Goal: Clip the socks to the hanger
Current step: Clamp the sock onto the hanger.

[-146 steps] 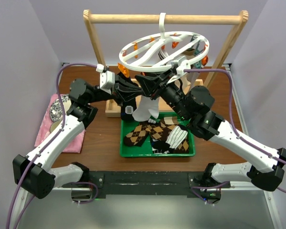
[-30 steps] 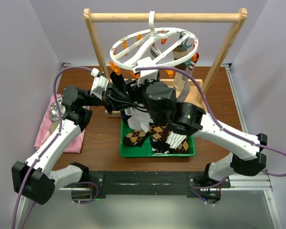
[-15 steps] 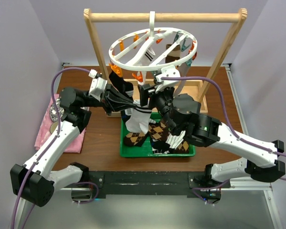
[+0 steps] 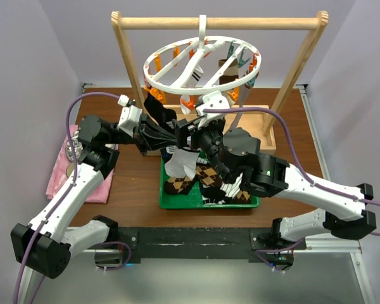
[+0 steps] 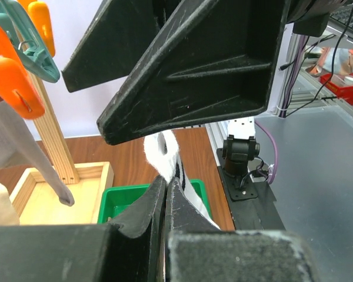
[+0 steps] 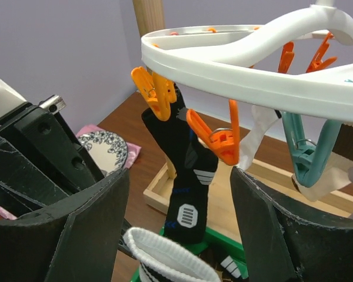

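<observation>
Pale lilac walls (image 4: 31,63) enclose a dark brown wooden table (image 4: 136,190).
</observation>
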You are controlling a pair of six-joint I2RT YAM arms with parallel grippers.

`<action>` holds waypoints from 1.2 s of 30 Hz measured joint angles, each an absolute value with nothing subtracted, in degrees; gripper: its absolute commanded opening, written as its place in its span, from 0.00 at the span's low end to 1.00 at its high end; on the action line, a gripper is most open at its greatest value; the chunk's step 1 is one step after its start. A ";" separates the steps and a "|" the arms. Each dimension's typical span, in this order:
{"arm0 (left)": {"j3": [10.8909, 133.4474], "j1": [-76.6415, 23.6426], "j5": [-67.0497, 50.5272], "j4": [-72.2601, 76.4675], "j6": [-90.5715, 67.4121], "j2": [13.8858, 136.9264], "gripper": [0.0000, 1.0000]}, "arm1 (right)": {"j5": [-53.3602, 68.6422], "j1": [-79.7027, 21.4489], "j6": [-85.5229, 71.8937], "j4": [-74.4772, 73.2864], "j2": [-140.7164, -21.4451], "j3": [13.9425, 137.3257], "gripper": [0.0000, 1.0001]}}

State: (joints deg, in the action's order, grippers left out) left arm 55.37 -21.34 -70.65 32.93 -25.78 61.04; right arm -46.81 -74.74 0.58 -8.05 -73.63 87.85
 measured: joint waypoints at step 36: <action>55.37 -21.32 -68.97 31.92 -24.56 58.59 0.00 | -42.35 -74.50 4.05 -17.17 -82.24 103.50 0.81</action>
